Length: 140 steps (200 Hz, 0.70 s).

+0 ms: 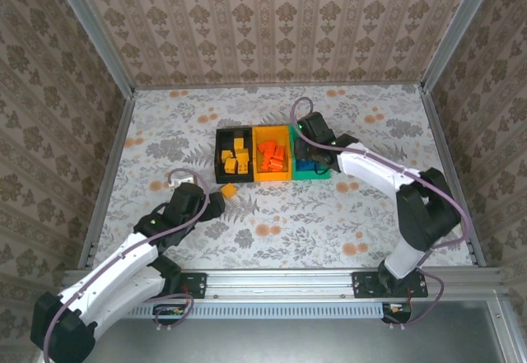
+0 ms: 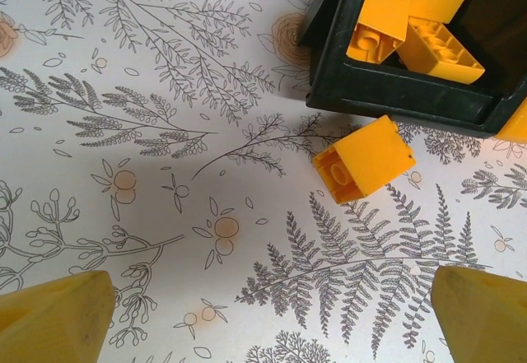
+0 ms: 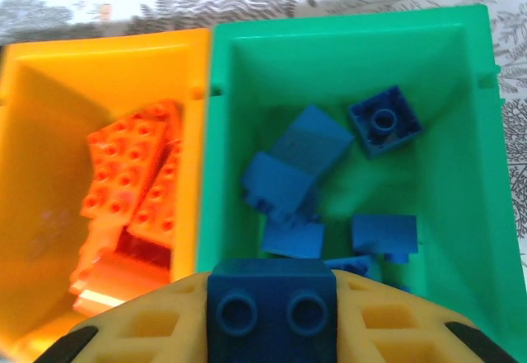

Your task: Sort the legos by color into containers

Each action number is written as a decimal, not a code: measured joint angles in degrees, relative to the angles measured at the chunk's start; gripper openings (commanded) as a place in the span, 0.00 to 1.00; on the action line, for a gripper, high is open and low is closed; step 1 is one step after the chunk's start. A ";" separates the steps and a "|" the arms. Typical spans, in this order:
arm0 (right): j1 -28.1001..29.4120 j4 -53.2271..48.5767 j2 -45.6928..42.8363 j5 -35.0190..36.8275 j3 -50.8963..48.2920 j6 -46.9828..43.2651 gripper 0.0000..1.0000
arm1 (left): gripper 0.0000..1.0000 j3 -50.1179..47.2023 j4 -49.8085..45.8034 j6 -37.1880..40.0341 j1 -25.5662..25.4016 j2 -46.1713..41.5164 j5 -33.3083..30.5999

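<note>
Three joined containers sit mid-table: a black bin [image 1: 219,153] with yellow legos [image 2: 412,17], an orange-yellow bin [image 1: 272,178] with red-orange legos [image 3: 136,174], and a green bin [image 3: 461,132] with several blue legos [image 3: 288,165]. My right gripper [image 3: 272,318] hangs over the green bin's left side, shut on a dark blue brick [image 3: 272,297] with its two studs facing the camera. One yellow brick [image 2: 362,159] lies on the table just outside the black bin's corner [image 2: 395,100]. My left gripper [image 2: 272,314] stands wide open a short way from that brick, with nothing between its fingers.
The floral tablecloth [image 1: 329,215] runs out to metal rails at the left, right and near edges. Patterned walls enclose the back and sides. The right arm [image 1: 387,178] arches over the table's right half. The left arm [image 1: 156,231] lies along the front left.
</note>
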 measured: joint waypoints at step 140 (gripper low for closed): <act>-0.24 -1.97 -3.10 0.20 1.01 0.59 0.79 | 0.96 5.46 14.84 12.00 2.47 24.94 11.10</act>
